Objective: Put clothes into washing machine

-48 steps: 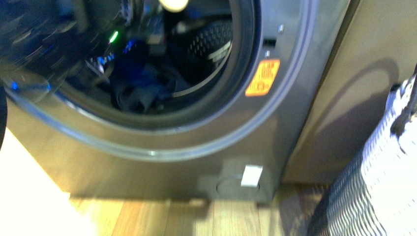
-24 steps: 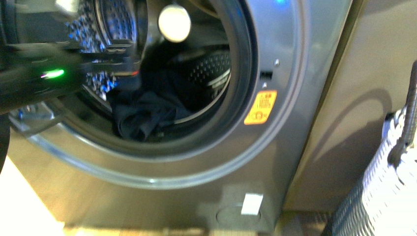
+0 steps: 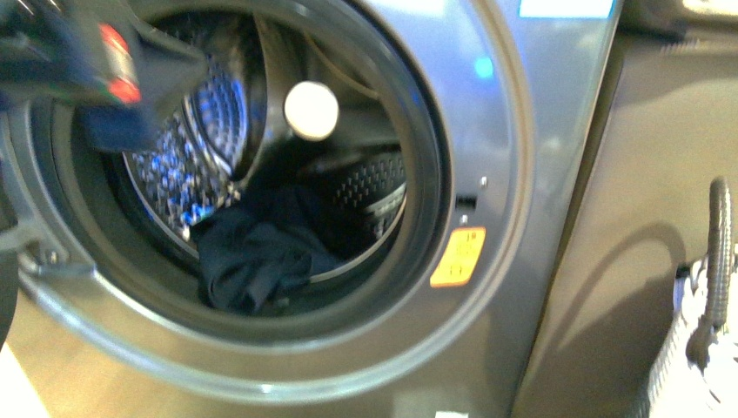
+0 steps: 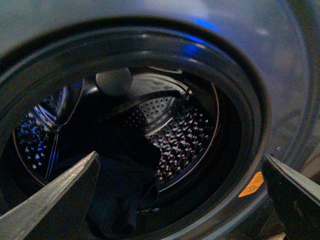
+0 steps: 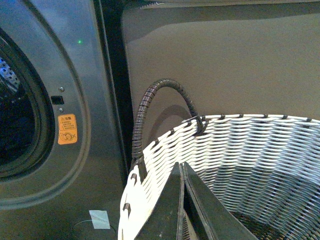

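Already the clothes (image 3: 252, 257) lie inside the washing machine (image 3: 487, 131), a dark navy heap slumped at the near bottom of the drum (image 3: 204, 139), its front edge resting on or just behind the dark rubber seal (image 3: 426, 157); which of the two is hard to tell. From the left wrist view the heap (image 4: 120, 200) sits low and left of centre in the opening, with nothing between the fingers. The left tool (image 4: 180, 200) is spread wide and empty, facing the opening from just outside it. In the front view its arm is only a blurred dark shape at the upper left.

The step in hand looks like clearing out of the opening. To do it well, the left arm wants to back straight out along the drum's axis, fingers left apart so no fold catches. Any cloth on the seal would call for a short push farther in.

The right tool (image 5: 182, 200) is pressed together with nothing in it, hovering over the white woven basket (image 5: 260, 145) that stands to the right of the machine. Whether more garments remain in the basket cannot be told.
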{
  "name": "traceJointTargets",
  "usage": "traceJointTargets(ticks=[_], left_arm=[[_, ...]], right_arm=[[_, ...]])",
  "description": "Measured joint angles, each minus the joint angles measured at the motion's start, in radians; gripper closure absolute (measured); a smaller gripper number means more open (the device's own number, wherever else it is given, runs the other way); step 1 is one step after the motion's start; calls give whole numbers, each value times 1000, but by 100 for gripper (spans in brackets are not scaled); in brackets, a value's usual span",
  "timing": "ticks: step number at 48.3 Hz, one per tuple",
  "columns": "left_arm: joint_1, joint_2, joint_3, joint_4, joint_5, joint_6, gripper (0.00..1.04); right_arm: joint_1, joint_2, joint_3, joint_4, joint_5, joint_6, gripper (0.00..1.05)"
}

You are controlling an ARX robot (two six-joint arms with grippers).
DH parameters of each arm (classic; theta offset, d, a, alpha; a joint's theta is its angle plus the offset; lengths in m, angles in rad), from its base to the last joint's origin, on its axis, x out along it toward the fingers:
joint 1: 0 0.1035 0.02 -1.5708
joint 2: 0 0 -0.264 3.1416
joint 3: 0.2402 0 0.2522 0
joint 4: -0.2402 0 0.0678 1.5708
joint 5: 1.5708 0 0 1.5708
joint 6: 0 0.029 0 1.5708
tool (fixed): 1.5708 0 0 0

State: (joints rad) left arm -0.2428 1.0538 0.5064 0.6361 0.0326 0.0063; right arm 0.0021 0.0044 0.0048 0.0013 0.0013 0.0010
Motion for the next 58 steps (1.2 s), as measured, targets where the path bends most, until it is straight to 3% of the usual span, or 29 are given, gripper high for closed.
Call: traceJointTargets(ticks=[24,37,41,43,49,58], left_arm=[[-43,-460,-42,-353,-68,47,6],[-155,-711,-114,-494,-167,54,7],[-212,-736,-113,-638,-382,25,19],[-207,-750,-135,-680,-426,18,26],[-79,-828,-235,-686,-340,5,57],[45,-897,-322,-671,-220,-4,94]], right_arm=[[0,0,0,0,0,0,102],[0,0,0,0,0,0,102],[0,0,0,0,0,0,102],[0,0,0,0,0,0,102],[0,0,0,0,0,0,102],[0,0,0,0,0,0,102]])
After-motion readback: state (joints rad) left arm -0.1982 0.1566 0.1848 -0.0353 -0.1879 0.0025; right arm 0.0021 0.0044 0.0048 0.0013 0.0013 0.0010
